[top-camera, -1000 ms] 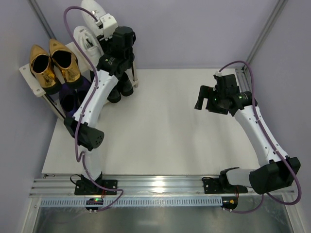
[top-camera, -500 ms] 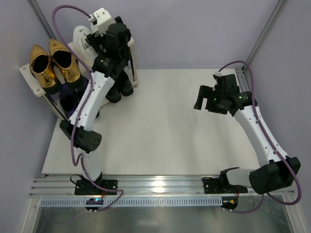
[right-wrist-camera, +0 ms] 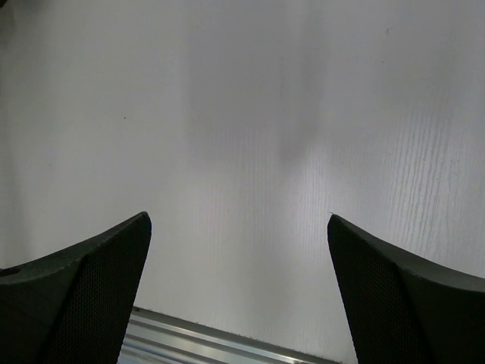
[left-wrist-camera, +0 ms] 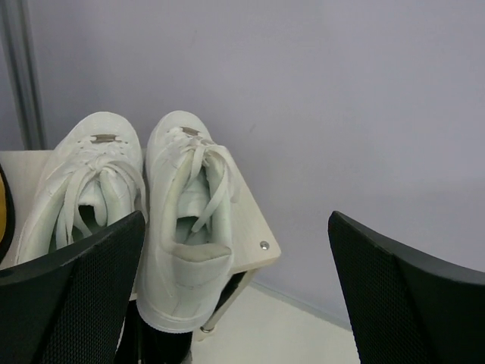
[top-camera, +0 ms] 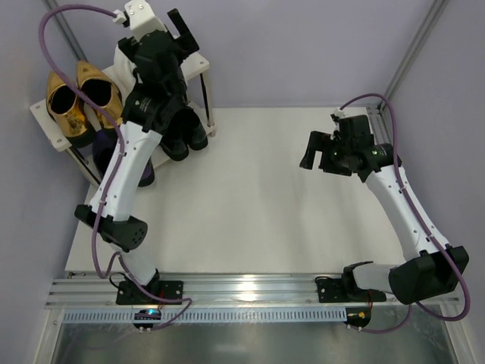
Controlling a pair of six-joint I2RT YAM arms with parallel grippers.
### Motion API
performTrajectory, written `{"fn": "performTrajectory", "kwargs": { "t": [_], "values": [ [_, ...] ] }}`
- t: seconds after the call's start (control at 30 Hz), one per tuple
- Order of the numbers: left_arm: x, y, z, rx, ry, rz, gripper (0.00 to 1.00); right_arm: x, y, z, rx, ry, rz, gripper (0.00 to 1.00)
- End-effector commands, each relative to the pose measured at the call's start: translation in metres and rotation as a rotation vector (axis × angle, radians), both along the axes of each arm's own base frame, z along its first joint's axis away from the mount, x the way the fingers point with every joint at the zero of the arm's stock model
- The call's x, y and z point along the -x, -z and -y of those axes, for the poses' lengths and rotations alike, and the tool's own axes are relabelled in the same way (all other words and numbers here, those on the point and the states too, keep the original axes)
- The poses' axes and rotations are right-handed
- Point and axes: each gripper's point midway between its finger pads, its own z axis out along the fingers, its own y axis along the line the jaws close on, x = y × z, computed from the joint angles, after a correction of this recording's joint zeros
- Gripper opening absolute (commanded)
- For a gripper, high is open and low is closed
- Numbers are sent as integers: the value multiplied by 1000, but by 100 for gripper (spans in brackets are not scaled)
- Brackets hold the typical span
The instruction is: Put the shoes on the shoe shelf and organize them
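Two white sneakers (left-wrist-camera: 189, 212) stand side by side on the right end of the shoe shelf's top board (left-wrist-camera: 254, 235). My left gripper (left-wrist-camera: 236, 220) hovers open above them and touches neither. From above, that left gripper (top-camera: 182, 34) is raised over the shoe shelf (top-camera: 45, 121), and the arm hides most of the sneakers (top-camera: 125, 57). The gold loafers (top-camera: 79, 102) sit on the top tier's left half. The black shoes (top-camera: 186, 135) and purple shoes (top-camera: 104, 148) are on the lower tier, partly covered. My right gripper (top-camera: 312, 150) is open over the table (right-wrist-camera: 242, 114), far from the shelf.
The shelf stands in the table's far left corner against the wall. A metal rail (top-camera: 250, 292) runs along the near edge by the arm bases, and it shows as the rail (right-wrist-camera: 197, 341) below the right fingers. Frame posts rise at the back corners.
My left gripper opened and let go of the second white sneaker, which now rests on the top board. The left arm then lifted up and back. The right arm stayed still.
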Motion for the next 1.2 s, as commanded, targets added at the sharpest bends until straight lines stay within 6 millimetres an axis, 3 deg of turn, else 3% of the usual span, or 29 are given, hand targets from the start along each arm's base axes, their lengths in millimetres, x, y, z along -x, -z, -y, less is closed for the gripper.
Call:
{"fn": "performTrajectory", "kwargs": {
  "t": [0.0, 0.1, 0.13, 0.23, 0.27, 0.33, 0.37, 0.43, 0.47, 0.5, 0.53, 0.57, 0.6, 0.63, 0.67, 0.73, 0.77, 0.8, 0.83, 0.87, 0.9, 0.97, 1.0, 1.03, 1.07, 1.13, 1.17],
  "values": [
    [41, -55, 10, 65, 179, 143, 100, -6, -31, -11, -57, -68, 136, 98],
    [76, -63, 20, 107, 332, 144, 100, -12, -56, -30, -141, -153, 236, 98],
    [86, -60, 35, 92, 432, 126, 100, -19, -70, -37, -171, -181, 302, 98],
    [127, -55, 41, 120, 559, 103, 100, -22, -103, -65, -288, -304, 411, 98],
    [134, -48, 42, 117, 581, 80, 100, -22, -117, -75, -310, -342, 444, 98],
    [156, -32, 39, 124, 616, 35, 100, -30, -120, -86, -296, -382, 448, 98],
    [165, -21, 44, 117, 667, -3, 100, -30, -134, -97, -291, -417, 481, 98],
    [183, 1, 46, 119, 715, -62, 100, -35, -133, -113, -275, -463, 470, 98],
    [193, 15, 48, 119, 750, -111, 100, -34, -150, -126, -276, -494, 508, 98],
    [202, 33, 45, 116, 754, -150, 100, -34, -157, -135, -272, -513, 526, 98],
    [210, 41, 39, 132, 740, -172, 100, -43, -150, -143, -255, -518, 500, 98],
    [214, 52, 32, 141, 710, -194, 100, -46, -179, -148, -249, -533, 565, 98],
    [219, 58, 28, 151, 702, -199, 100, -49, -185, -157, -246, -541, 569, 98],
    [234, 66, 21, 178, 698, -192, 100, -64, -169, -167, -236, -541, 507, 98],
    [240, 67, 15, 194, 687, -182, 100, -66, -203, -173, -256, -548, 575, 98],
    [259, 66, 3, 208, 680, -148, 100, -74, -207, -190, -255, -564, 562, 98],
    [266, 66, 1, 200, 691, -140, 100, -88, -218, -204, -255, -576, 595, 98],
    [273, 69, 0, 191, 701, -149, 100, -87, -220, -218, -252, -591, 598, 98],
    [281, 70, -2, 186, 712, -150, 100, -88, -248, -221, -266, -586, 676, 98],
    [284, 74, -2, 174, 723, -170, 100, -102, -232, -235, -256, -589, 655, 98],
    [289, 77, 1, 170, 748, -186, 100, -104, -241, -242, -264, -590, 694, 98],
    [301, 98, 18, 160, 860, -285, 100, -108, -241, -253, -274, -582, 719, 98],
    [306, 108, 26, 157, 907, -331, 100, -109, -252, -259, -302, -586, 773, 98],
    [316, 123, 36, 158, 977, -396, 100, -105, -252, -268, -316, -606, 786, 98],
    [318, 141, 40, 160, 999, -458, 97, -106, -236, -275, -307, -618, 766, 98],
    [327, 161, 37, 161, 999, -501, 97, -98, -242, -290, -279, -650, 834, 98],
    [325, 181, 34, 154, 975, -542, 97, -97, -241, -295, -253, -660, 854, 98]
  ]
}}
